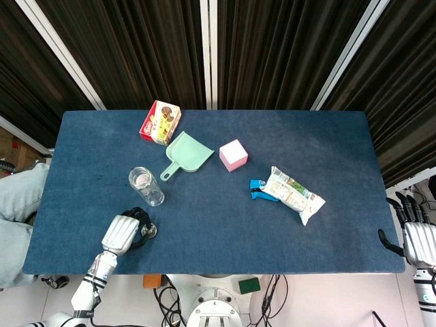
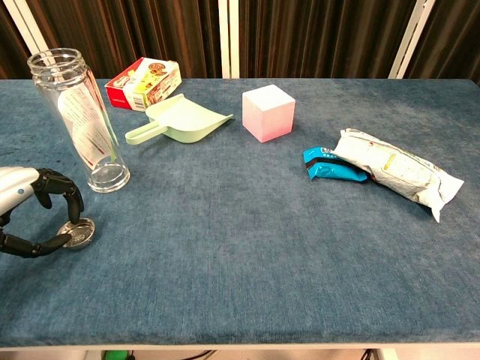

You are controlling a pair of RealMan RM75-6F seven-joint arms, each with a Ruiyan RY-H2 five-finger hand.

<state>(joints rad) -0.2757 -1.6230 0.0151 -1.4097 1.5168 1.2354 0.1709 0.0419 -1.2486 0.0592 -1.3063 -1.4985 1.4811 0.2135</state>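
Observation:
My left hand [image 1: 125,234] [image 2: 30,214] lies at the near left of the blue table [image 1: 225,238]. Its fingers and thumb curl around a small round metal lid [image 1: 151,230] [image 2: 78,233] that lies flat on the cloth, and their tips touch its rim. Just behind the lid stands an upright clear jar [image 1: 146,185] [image 2: 81,120] with no cap. My right hand [image 1: 417,235] hangs off the table's right edge with its fingers spread, holding nothing; only the head view shows it.
A pale green scoop [image 1: 185,155] [image 2: 184,121], a red snack box [image 1: 160,122] [image 2: 142,82] and a pink cube [image 1: 233,154] [image 2: 268,112] sit toward the back. A white packet [image 1: 294,194] [image 2: 394,172] lies against a blue packet [image 1: 259,191] [image 2: 330,166] at the right.

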